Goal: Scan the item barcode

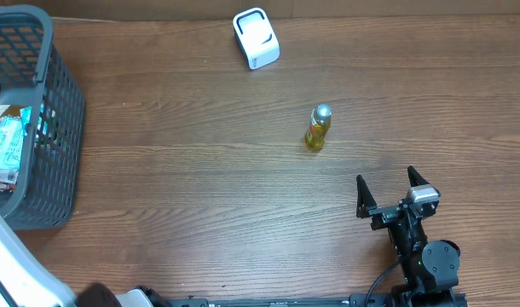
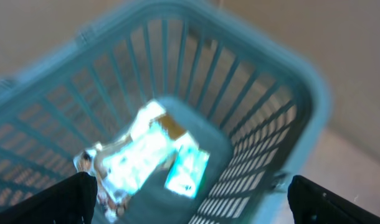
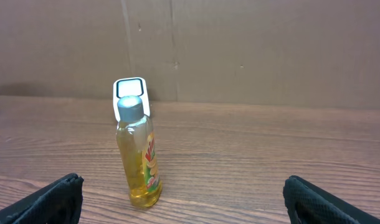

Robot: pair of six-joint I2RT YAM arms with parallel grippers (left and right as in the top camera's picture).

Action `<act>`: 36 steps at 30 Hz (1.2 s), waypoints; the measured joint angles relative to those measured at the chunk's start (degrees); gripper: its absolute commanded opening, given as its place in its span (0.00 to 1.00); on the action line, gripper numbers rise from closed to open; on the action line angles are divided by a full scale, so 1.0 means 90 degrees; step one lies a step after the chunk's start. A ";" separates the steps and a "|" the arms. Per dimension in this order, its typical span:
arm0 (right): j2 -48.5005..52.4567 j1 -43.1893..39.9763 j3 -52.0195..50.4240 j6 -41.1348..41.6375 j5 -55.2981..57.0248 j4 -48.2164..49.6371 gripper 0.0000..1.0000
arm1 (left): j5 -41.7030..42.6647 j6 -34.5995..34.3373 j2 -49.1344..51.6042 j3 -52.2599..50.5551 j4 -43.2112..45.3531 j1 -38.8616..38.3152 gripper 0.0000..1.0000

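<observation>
On the wooden surface (image 1: 200, 179) the grey basket (image 1: 66, 102) of packets (image 2: 140, 155) sits well apart from the white scanner (image 1: 256, 38), and my left hand (image 2: 190, 190) hangs over it, spread wide and empty. The small bottle (image 3: 139, 155) of yellow liquid stands upright near the scanner, between it and my right hand (image 1: 387, 188), which is also fully spread with nothing in it. I judge the bottle light, stiff and smooth-walled, tall enough to tip at a nudge, so I would take it across the body below the grey cap (image 3: 129, 107), leaving the label (image 3: 151, 163) bare.
</observation>
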 measured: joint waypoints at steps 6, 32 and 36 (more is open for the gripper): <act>0.0000 0.0000 0.0000 0.0000 0.0002 0.0000 1.00 | 0.0306 0.0588 0.1481 0.0005 -0.0384 0.0165 1.00; -0.0002 0.0000 0.0000 -0.0002 0.0000 0.0000 1.00 | 0.1333 0.2144 0.4299 0.0002 -0.0464 0.0233 0.76; -0.0002 0.0000 0.0000 0.0000 0.0002 -0.0002 1.00 | 0.1328 0.2205 0.4306 0.0029 -0.0418 0.0231 0.58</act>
